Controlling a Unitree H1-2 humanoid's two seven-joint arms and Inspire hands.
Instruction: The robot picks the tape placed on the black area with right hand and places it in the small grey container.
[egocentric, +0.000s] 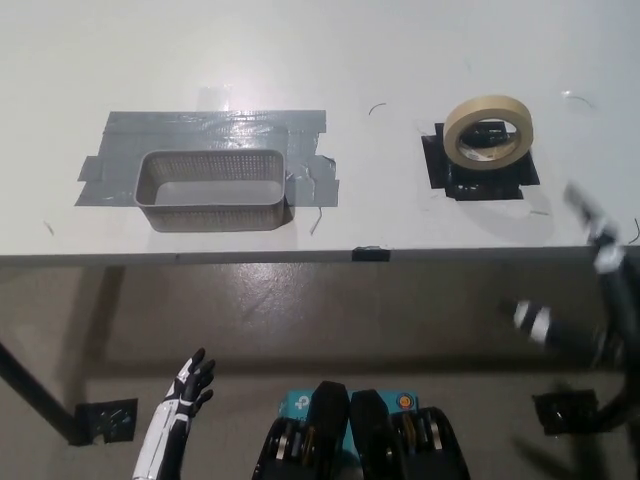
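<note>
Two hands are mine here, and neither holds anything. My right hand (600, 235) shows only as a blurred black shape at the picture's right edge, level with the front edge of the bench (300, 50); I cannot tell how far its fingers are spread, though nothing seems to be between them. It is well short of the tape (488, 132), which lies up and to the left of it.

My left hand (190, 385) rests low at the lower left, below the bench, fingers apart and empty.

The tape is a pale roll resting on the black area (515, 180), apparently tilted, with one side propped up instead of flat. That is my first worry: if my fingers touch its rim from the side, the roll may tip, slide or roll off the black patch, perhaps toward the bench edge just in front of it. A grip on only the thin wall of the ring could also slip during the carry.

The small grey container (212, 188) sits well apart to the left, on a patch of grey tape (120, 135). Its opening is narrow from front to back, so releasing the roll off-centre or at an angle could leave it hung on the rim or bounced out onto the bench. My reach across is long, and my arm could clip the container's near wall.
</note>
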